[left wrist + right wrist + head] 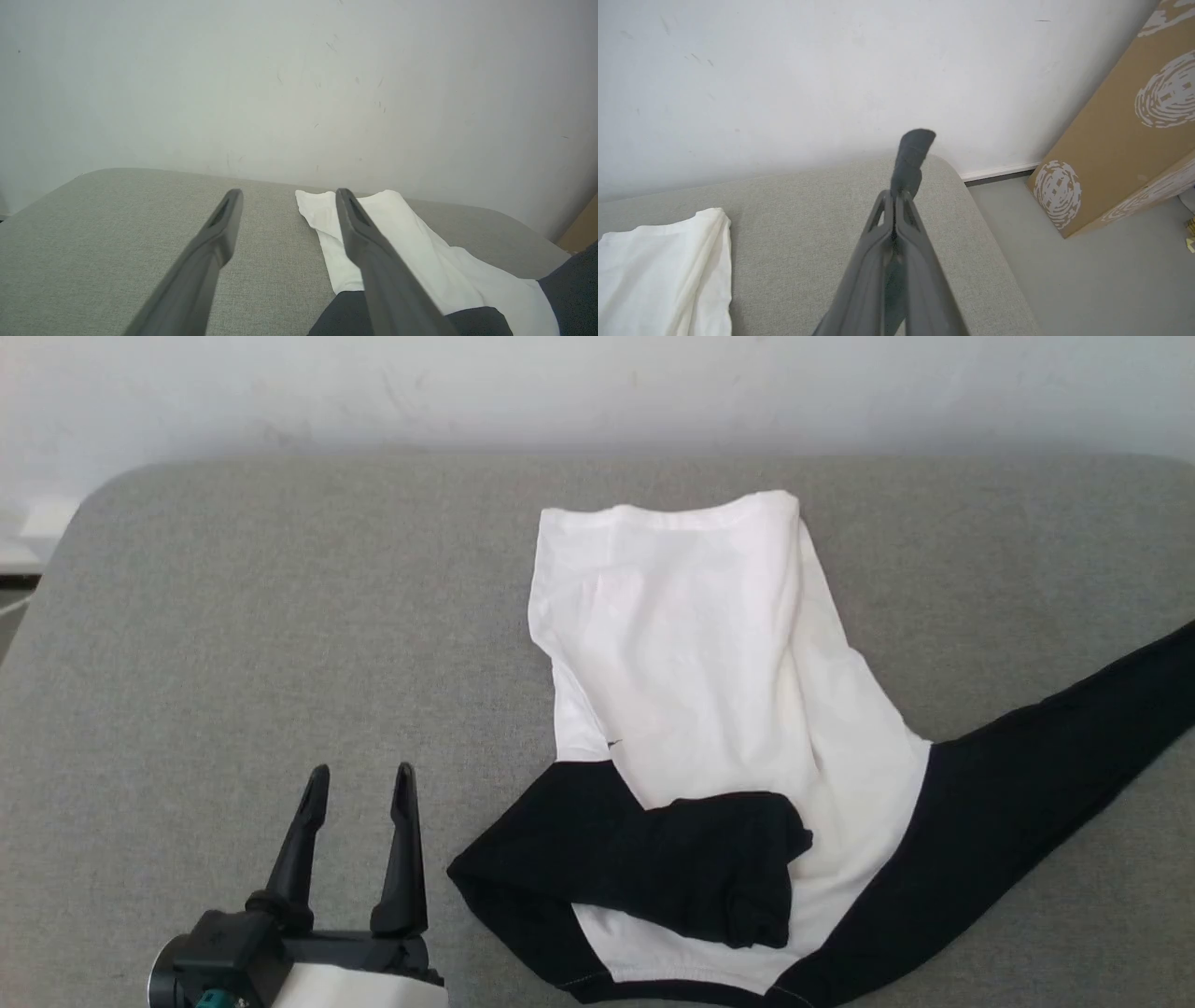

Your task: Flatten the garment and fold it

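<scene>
So far, the garment (691, 644) lies rumpled on the grey cushion (233, 616), 1 black sleeve (691, 868) bunched across its chest. The left gripper (362, 770) hangs wide open and empty beside it; the right gripper (895, 195) pinches the other sleeve (1027, 775). Flattening looks unfinished, and folding has not begun.

Left hand (362, 771), two long tapered black fingers (402, 845), white forearm (359, 992), teal connector (213, 999)

White-bodied, black-sleeved garment (691, 644); grey surface (280, 616)
</scene>
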Controlling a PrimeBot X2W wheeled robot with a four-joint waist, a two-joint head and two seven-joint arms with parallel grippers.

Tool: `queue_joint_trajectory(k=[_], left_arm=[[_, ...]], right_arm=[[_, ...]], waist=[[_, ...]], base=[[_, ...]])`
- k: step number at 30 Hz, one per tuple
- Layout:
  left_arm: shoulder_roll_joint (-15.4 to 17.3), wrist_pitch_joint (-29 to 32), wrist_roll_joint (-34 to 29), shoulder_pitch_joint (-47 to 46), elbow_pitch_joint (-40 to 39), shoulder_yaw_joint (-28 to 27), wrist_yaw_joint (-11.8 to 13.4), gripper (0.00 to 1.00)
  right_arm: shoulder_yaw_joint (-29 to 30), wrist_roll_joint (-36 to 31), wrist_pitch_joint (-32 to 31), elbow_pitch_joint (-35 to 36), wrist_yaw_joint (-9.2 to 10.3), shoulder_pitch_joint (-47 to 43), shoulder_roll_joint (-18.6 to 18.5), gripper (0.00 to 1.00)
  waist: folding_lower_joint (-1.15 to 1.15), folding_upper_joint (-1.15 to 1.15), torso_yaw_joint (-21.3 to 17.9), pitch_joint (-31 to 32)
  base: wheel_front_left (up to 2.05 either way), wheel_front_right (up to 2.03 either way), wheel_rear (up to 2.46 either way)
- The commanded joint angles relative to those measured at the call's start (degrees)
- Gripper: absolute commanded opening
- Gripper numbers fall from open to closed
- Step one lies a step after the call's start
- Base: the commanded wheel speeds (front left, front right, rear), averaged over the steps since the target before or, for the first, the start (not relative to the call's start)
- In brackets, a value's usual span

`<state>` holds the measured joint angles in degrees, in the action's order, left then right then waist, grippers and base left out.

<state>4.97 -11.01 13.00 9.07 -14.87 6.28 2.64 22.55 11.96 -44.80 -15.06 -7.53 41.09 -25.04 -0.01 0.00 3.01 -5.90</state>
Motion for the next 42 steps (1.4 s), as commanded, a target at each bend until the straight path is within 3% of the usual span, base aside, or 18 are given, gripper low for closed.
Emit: queue_joint_trajectory(k=[1,14,20,31,42], left_arm=[[0.33,0.26,0.07,0.73,-0.40,-0.08,0.33,1.00],[0.56,1.06,0.54,1.89,-1.20,0.85,0.52,1.00],[0.53,0.76,0.95,1.43,-0.98,0.99,0.56,1.00],[0.26,-0.35,1.82,0.14,0.30,1.33,0.66,1.00],[-0.08,-1.56,2.77,-0.76,2.13,1.83,0.64,1.00]], right_arm=[[-1.64,1.15,0.27,1.08,0.04,-1.12,0.74,0.00],[-21.98,10.74,-3.20,16.23,0.04,-9.43,9.58,0.00],[-29.89,12.28,-2.78,18.87,0.04,-12.37,12.34,0.00],[-44.04,15.36,0.40,13.22,0.04,-16.96,17.83,0.00],[-51.22,14.85,5.68,3.20,0.04,-20.61,20.38,0.00]], waist=[[0.01,0.00,-0.56,2.08],[0.01,0.00,3.06,3.49],[0.01,0.00,5.14,2.38],[0.01,0.00,7.54,0.53],[0.01,0.00,9.01,-0.68]], base=[[0.00,0.00,0.00],[0.00,0.00,0.00],[0.00,0.00,0.00],[0.00,0.00,0.00],[0.00,0.00,0.00]])
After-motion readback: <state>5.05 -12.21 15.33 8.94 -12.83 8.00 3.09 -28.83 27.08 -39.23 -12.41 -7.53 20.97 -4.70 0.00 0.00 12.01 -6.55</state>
